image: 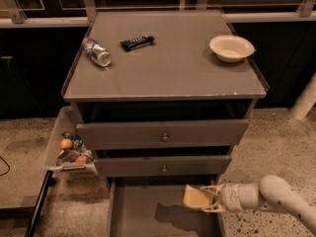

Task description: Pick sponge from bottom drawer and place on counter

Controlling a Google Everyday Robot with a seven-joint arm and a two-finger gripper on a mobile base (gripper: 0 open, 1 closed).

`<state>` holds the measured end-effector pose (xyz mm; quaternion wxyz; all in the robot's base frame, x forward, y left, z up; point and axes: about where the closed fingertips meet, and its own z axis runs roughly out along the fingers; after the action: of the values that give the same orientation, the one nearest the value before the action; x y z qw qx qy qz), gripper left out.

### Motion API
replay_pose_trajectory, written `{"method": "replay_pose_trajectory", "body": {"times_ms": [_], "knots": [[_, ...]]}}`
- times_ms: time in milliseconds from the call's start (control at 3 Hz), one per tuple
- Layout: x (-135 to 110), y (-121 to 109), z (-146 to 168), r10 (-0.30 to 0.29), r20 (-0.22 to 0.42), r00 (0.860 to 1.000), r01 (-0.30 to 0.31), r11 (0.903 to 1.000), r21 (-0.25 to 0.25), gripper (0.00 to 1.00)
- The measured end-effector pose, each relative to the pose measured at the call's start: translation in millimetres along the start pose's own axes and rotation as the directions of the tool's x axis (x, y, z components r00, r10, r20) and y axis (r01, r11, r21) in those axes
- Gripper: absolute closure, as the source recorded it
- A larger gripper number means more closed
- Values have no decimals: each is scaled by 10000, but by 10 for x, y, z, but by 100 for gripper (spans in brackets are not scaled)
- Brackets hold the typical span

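As gripper [207, 202] apparently clasps sponge [194, 197], over drawer [140, 209]

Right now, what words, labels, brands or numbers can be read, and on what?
No text is readable.
Print on the dark wrapper on the counter: too blurred.
On the bottle: nothing legible.
On the hand, holding the sponge over the bottom drawer: no markings visible.

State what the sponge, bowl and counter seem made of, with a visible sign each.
The sponge, held by the gripper over the bottom drawer: likely foam, matt pale yellow. The bowl: ceramic or plastic, smooth off-white. The counter: perhaps painted board, dull grey, chipped rim.
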<state>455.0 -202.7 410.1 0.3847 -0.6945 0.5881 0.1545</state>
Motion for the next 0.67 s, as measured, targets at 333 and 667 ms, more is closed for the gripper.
{"method": "replay_pose_trajectory", "body": {"times_ms": [333, 667], "knots": [[-397, -204, -329, -937, -135, 9955, 936, 9955, -125, 100], [-777, -607, -757, -1612, -388, 9862, 1608, 9869, -141, 100]]}}
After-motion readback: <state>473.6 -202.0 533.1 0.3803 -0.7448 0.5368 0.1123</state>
